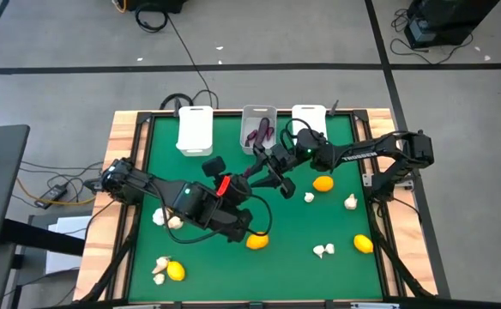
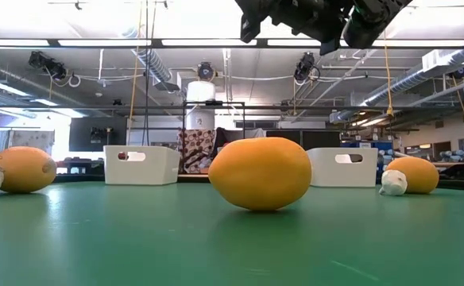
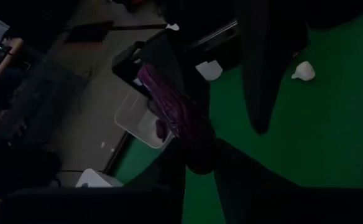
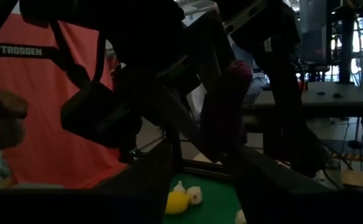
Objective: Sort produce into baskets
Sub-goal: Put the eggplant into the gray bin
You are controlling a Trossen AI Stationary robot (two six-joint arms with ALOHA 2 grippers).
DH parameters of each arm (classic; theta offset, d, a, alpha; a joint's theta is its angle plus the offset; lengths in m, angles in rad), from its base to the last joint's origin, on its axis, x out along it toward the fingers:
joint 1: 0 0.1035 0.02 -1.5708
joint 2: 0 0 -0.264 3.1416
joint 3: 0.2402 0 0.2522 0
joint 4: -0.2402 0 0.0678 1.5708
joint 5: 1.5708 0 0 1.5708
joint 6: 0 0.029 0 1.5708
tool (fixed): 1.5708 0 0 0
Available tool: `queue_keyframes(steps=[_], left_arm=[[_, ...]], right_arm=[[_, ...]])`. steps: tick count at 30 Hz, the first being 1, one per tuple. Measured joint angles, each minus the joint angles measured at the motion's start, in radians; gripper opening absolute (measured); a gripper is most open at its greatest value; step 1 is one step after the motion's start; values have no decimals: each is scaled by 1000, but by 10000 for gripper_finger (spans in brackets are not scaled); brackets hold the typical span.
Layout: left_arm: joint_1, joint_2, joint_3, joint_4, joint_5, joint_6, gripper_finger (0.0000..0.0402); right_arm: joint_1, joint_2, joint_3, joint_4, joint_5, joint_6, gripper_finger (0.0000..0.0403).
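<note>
- Because it is clamped on an eggplant [image 3: 175, 115], the left gripper [image 1: 239, 180] hangs above mid-table, near the grey bin [image 1: 257, 125] that already holds eggplants.
- Meeting it there, the right gripper [image 1: 278, 163] has its fingers on either side of the same eggplant, looking like a handover; I cannot tell whether they press it.
- The high view shows the scattered citrus [image 1: 322, 183] and garlic [image 1: 350, 202]; only the wrist views show the grip.

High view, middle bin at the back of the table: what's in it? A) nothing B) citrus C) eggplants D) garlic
C: the greyish middle bin holds dark purple eggplants, while the citrus and garlic visible in this view lie out on the green mat.
</note>
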Motion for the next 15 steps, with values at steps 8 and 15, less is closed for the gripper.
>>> queue_keyframes(steps=[8, 15], left_arm=[[0, 0, 0, 13, 20, -148, 78], [1, 0, 0, 11, 44, -240, 78]], right_arm=[[1, 0, 0, 1, 33, -24, 149], [2, 0, 0, -6, 86, -31, 148]])
